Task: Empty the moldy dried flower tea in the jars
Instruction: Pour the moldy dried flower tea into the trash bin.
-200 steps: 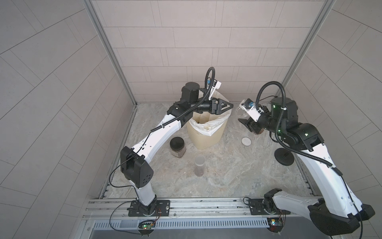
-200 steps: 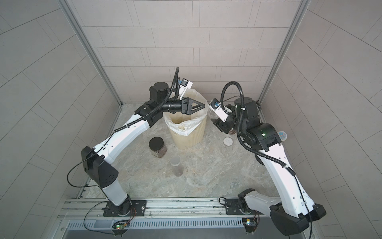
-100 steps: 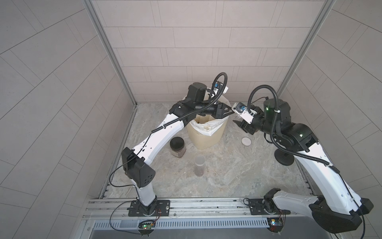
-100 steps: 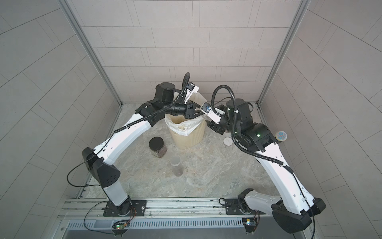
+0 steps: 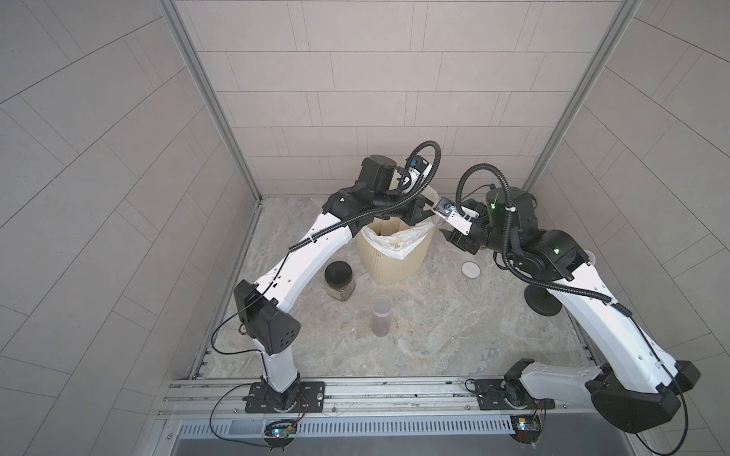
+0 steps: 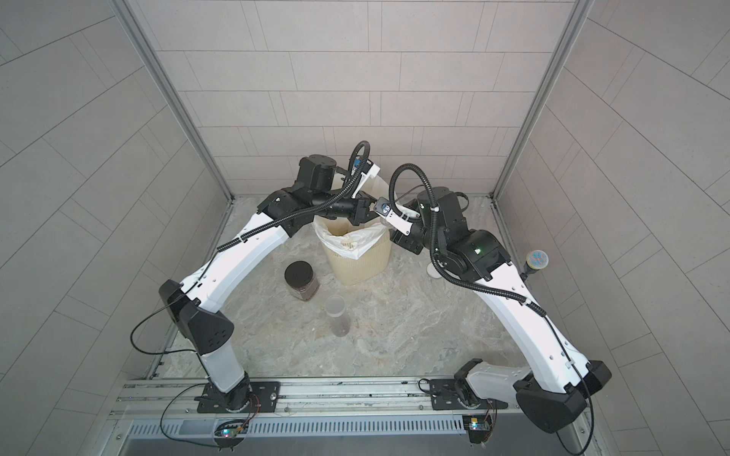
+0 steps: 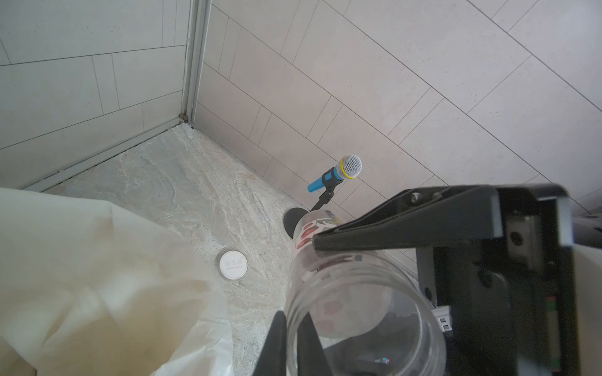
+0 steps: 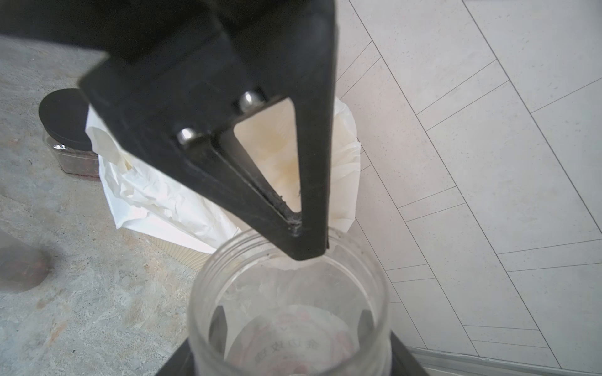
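Gripping the empty jar (image 8: 290, 286) around its body, the right claw (image 8: 291, 325) holds it just beside the bin (image 5: 395, 268). The left claw (image 8: 309, 250) is closed, pinching the jar's rim.

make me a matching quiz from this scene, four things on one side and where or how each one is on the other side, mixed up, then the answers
1. black-lidded jar
2. tall slim jar
3. labelled jar
4. white lid

A. lies flat on the table, off its jar
B. lidless, gripped by the right gripper
C. stands closed, close beside the bin
D. stands apart from the bin, dark tea at its bottom

Pairs: 1-C, 2-D, 3-B, 4-A
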`<state>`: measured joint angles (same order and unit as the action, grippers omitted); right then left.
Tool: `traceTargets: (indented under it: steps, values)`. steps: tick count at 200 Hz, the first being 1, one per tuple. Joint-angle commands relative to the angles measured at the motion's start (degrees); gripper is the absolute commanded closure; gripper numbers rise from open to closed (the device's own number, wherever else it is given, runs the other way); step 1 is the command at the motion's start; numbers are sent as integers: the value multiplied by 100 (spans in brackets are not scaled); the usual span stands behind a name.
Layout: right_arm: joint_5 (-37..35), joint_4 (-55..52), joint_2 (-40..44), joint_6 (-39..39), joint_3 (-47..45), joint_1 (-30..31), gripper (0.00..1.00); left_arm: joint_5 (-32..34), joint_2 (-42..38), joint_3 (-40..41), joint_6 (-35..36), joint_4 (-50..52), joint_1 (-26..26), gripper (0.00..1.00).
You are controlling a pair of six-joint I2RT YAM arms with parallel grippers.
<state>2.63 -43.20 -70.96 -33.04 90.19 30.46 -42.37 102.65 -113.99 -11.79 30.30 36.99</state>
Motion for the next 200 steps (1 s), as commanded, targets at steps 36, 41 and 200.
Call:
traceTargets:
  steps: [36,41,200]
  values:
    - [318,687,-61,-98,113,15,43,-430,166,-55,-380,-376,-208,100]
    - [361,690,-67,-98,120,15,42,-482,162,-29,-453,-465,-225,100]
    - [804,889,-121,-58,-37,-349,0,-281,292,-204,-579,-380,-569,100]
